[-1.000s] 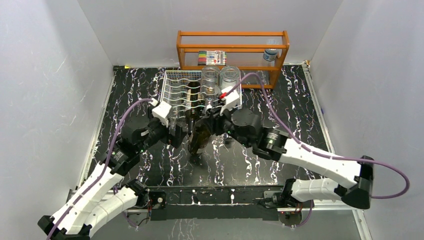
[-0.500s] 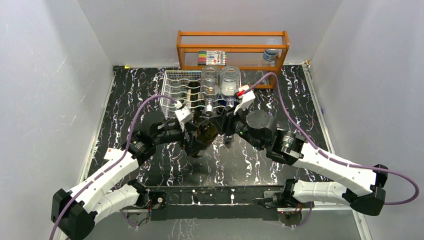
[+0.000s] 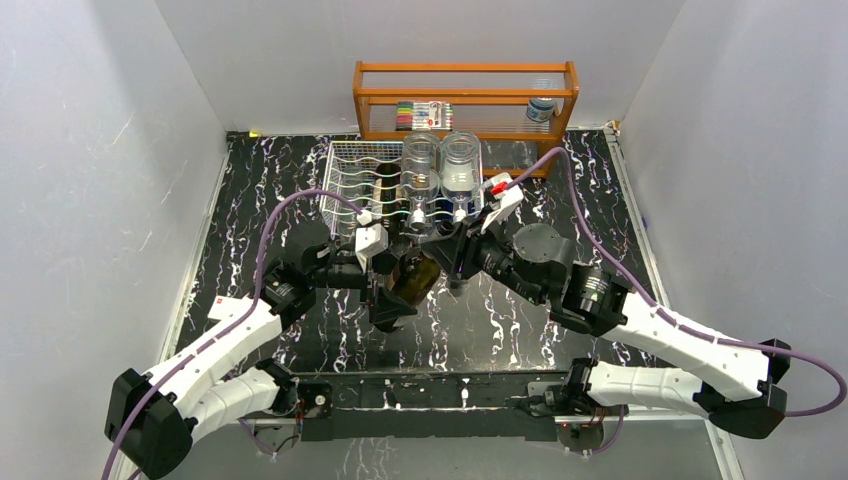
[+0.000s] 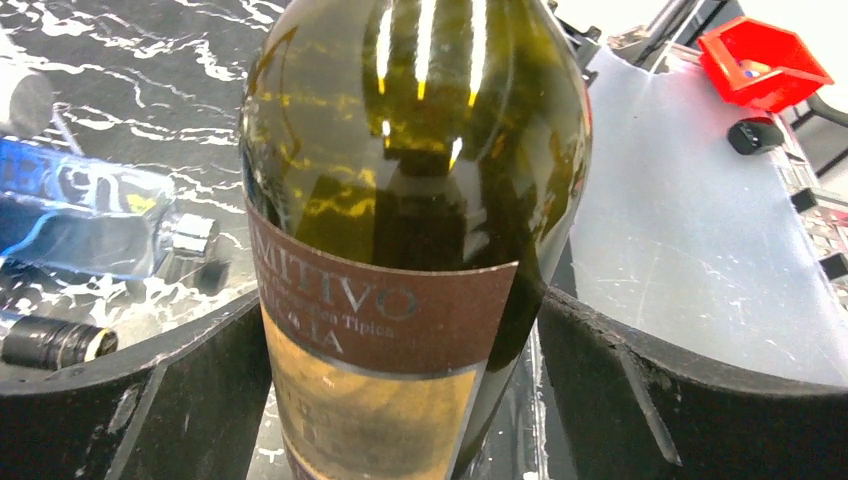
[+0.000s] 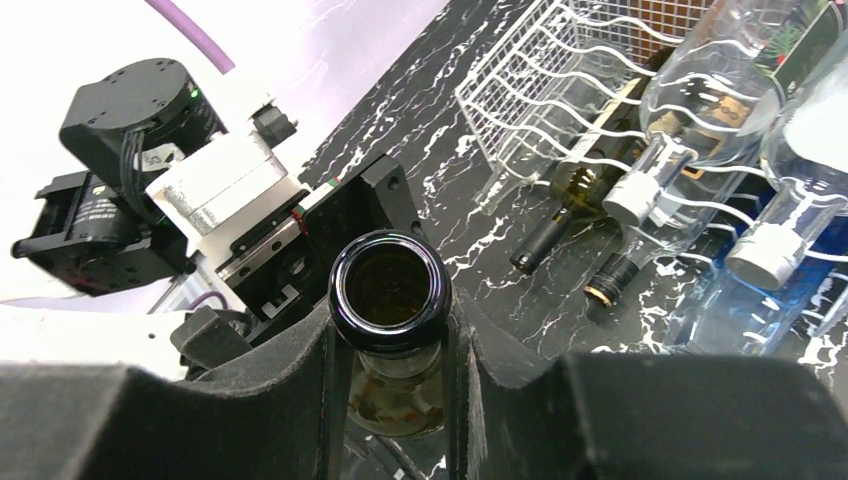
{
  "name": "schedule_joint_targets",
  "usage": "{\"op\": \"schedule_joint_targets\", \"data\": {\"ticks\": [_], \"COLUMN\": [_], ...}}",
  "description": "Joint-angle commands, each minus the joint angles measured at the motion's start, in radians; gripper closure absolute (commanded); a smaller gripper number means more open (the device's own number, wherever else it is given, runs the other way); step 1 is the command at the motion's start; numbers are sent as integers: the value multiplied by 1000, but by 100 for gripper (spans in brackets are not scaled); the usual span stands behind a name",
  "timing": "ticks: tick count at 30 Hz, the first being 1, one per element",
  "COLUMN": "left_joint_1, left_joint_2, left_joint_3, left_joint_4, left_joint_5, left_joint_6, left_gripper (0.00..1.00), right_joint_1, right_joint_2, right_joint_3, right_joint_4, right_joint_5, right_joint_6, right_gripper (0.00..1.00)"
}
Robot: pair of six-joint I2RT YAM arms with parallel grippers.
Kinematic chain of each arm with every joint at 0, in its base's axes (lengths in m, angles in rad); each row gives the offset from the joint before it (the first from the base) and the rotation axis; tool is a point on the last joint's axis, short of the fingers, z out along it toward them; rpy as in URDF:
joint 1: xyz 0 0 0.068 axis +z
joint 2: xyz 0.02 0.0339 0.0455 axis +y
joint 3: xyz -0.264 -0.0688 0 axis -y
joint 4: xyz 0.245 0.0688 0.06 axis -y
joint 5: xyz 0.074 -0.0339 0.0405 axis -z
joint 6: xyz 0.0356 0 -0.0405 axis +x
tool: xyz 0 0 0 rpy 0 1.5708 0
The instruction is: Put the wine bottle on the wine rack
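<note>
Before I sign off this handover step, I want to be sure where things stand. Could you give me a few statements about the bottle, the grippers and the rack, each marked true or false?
1. The right gripper is shut on the neck of the wine bottle. True.
2. The wine bottle's mouth is capped. False: it is open, with no cap or cork.
3. The left gripper has one finger on each side of the wine bottle's body. True.
4. The wine rack holds no bottles. False: two clear bottles and a dark bottle lie in it.
5. The wine bottle lies in the wine rack. False: it is held in front of the rack, not in it.
</note>
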Motion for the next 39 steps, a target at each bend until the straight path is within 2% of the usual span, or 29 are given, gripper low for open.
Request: {"op": "schedule_joint_targets", "data": {"ticks": [1, 5, 6, 9, 10, 11, 12, 14, 16, 18, 22, 26, 29, 34, 39], "left_joint_1": [-3, -2, -3, -3, -3, -3, -2, -3, -3, -3, -3, -3, -3, -3, -3], "left_joint_2": [-4, 16, 21, 18, 15, 12, 8, -8, -28, -56, -115, -163, -209, -253, -320], "left_joint_3": [3, 13, 19, 25, 26, 30, 37, 54, 71, 86, 105, 73, 27, -49, -138], "left_joint_4": [49, 27, 13, 13, 16, 16, 5, -38, -72, -102, -161, -181, -172, -151, -130], "left_joint_5": [124, 126, 128, 100, 92, 76, 40, -17, -84, -155, -365, -597, -699, -777, -818], "left_joint_6": [6, 20, 37, 58, 71, 86, 103, 168, 233, 311, 502, 679, 801, 1031, 1172], "left_gripper": [9, 13, 18, 49, 66, 96, 100, 100, 100, 100, 100, 100, 100, 100, 100], "right_joint_1": [3, 3, 3, 3, 2, 3, 3, 3, 3, 3, 3, 3, 3, 3, 3], "right_joint_2": [-43, -56, -57, -68, -73, -77, -81, -87, -98, -110, -149, -170, -176, -128, -19], "right_joint_3": [15, 4, 3, -6, -9, -13, -13, -9, -5, -3, -21, -15, 12, 77, 83], "right_joint_4": [190, 212, 214, 213, 213, 212, 208, 185, 152, 114, 37, -103, -191, -240, -240], "right_joint_5": [-41, -74, -78, -84, -87, -93, -106, -122, -124, -127, -137, -112, -93, -62, -134], "right_joint_6": [56, 57, 56, 58, 60, 59, 55, 51, 54, 50, 3, -25, -34, -47, -48], "right_gripper": [100, 100, 100, 100, 100, 100, 100, 91, 65, 46, 23, 18, 17, 17, 17]}}
